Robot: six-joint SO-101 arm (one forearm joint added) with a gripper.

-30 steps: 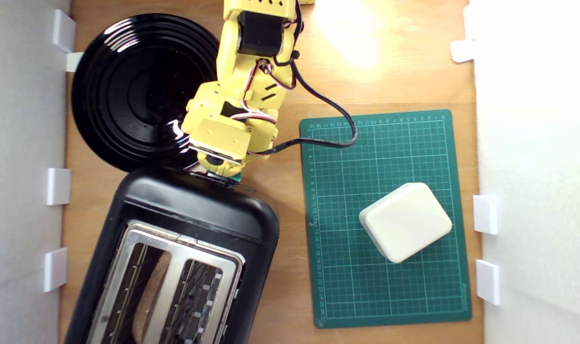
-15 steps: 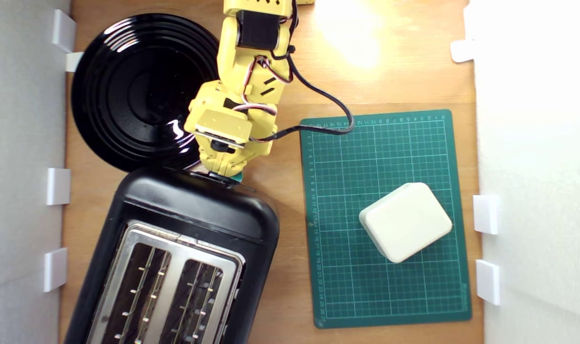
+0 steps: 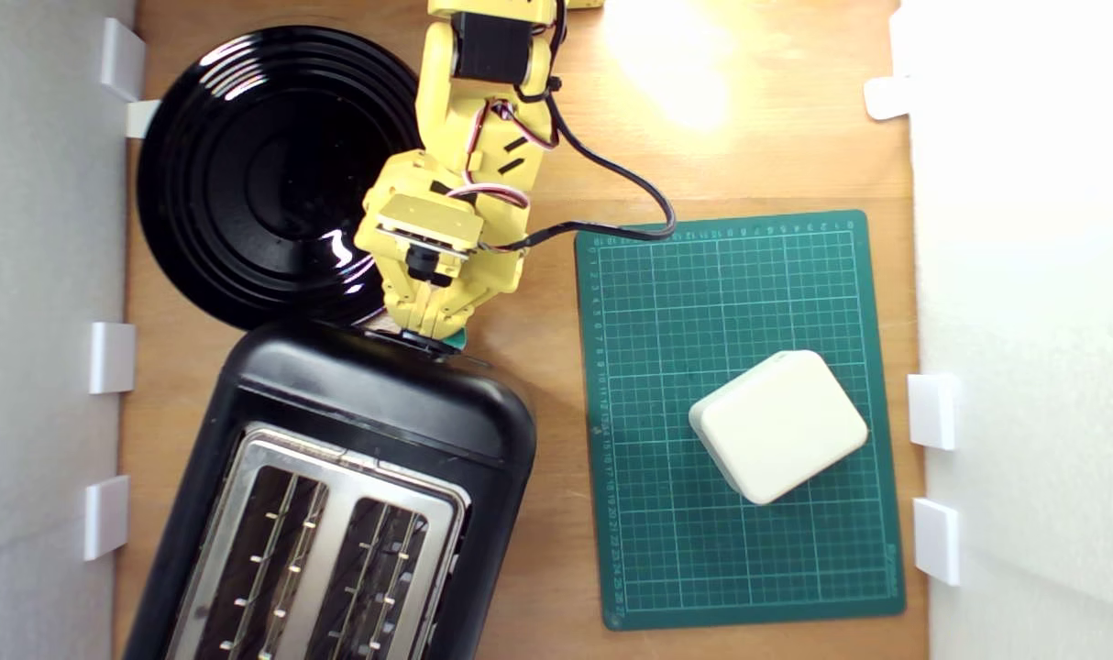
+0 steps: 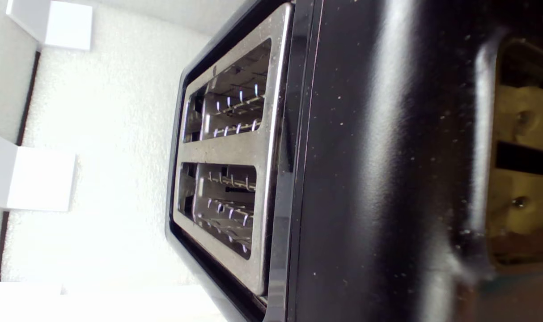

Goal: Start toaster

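One toaster point(image 3: 355, 458), pincer point(image 3: 425, 330) touching (lever end)

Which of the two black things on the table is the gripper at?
The toaster, the boxy one with silver slots; the gripper sits at its lever end. The round plate lies beside the arm.

Yellow arm point(image 3: 469, 156), black cable point(image 3: 611, 197), red-white wires point(image 3: 506, 128).

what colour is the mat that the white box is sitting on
Dark green with a pale grid, the cutting mat under the white box shows best in the exterior view.
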